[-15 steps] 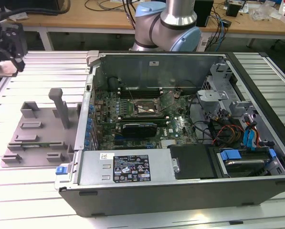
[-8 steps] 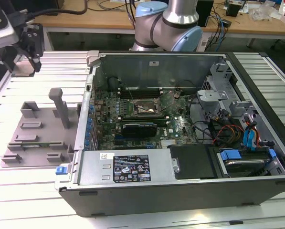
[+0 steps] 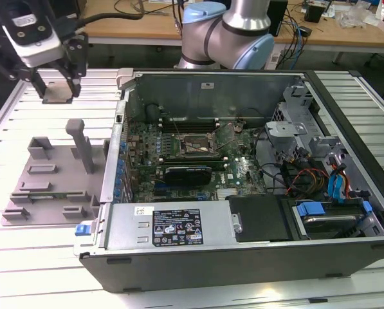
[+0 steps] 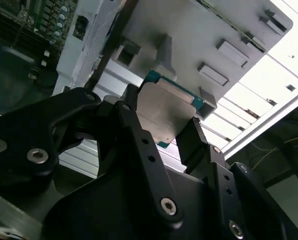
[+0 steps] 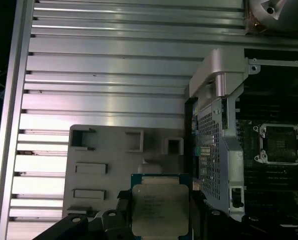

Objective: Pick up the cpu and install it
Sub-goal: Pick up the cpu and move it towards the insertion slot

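cpu gripped, socket well off to one side

jaws closed on the cpu point(image 3: 56, 94), held flat above the table point(image 3: 31, 270), well to the exterior view's left of the socket point(image 3: 193, 145); the case wall point(image 3: 116, 129) stands between them.

support: slatted aluminium table point(image 3: 31, 264) under the fingers point(image 3: 37, 82) | beyond fingers: wooden desk point(image 3: 134, 27) | light: bright, glare on slats

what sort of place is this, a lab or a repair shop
Most likely a robotics lab: a robot arm works over a slotted aluminium table holding an opened computer case and a grey fixture plate, with a cable-strewn workbench behind.
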`<state>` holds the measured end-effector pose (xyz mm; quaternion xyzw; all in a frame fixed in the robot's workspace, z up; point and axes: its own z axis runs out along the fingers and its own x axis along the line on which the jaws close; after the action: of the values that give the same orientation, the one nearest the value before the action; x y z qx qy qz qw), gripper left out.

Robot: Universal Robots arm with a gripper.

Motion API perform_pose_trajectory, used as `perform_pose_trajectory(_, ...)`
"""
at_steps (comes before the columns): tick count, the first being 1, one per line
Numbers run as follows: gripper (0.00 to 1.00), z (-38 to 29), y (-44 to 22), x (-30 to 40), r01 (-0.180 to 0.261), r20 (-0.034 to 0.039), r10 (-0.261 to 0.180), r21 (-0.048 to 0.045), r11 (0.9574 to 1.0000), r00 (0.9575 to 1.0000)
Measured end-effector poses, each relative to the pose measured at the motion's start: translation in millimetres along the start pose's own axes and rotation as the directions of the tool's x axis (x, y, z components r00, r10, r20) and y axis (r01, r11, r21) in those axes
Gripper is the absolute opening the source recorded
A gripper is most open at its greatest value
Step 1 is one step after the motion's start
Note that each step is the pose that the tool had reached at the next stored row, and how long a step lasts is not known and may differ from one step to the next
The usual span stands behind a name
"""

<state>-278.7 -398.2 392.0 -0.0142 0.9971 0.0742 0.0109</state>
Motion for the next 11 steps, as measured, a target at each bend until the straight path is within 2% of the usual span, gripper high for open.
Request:
perform_pose_trajectory(2, 0.55, 0.2, -0.3, -9.2, 0.000, -0.0006, 0.000, 0.0000, 1.0000, 1.0000)
perform_pose_trajectory(3, 0.55, 0.4, -0.5, -16.8, 0.000, -0.0008, 0.000, -0.0001, 1.0000, 1.0000)
perform_pose_trajectory(4, 0.55, 0.5, -0.9, -29.1, 0.000, -0.0017, 0.000, 0.0000, 1.0000, 1.0000)
perform_pose_trajectory(6, 0.55, 1.0, -1.4, -46.9, 0.000, -0.0029, 0.000, -0.0001, 1.0000, 1.0000)
perform_pose_trajectory(7, 0.55, 1.2, -1.8, -59.4, -0.001, -0.0040, 0.001, -0.0001, 1.0000, 1.0000)
perform_pose_trajectory(11, 0.55, 1.6, -2.5, -82.2, -0.001, -0.0077, 0.001, 0.0023, 1.0000, 1.0000)
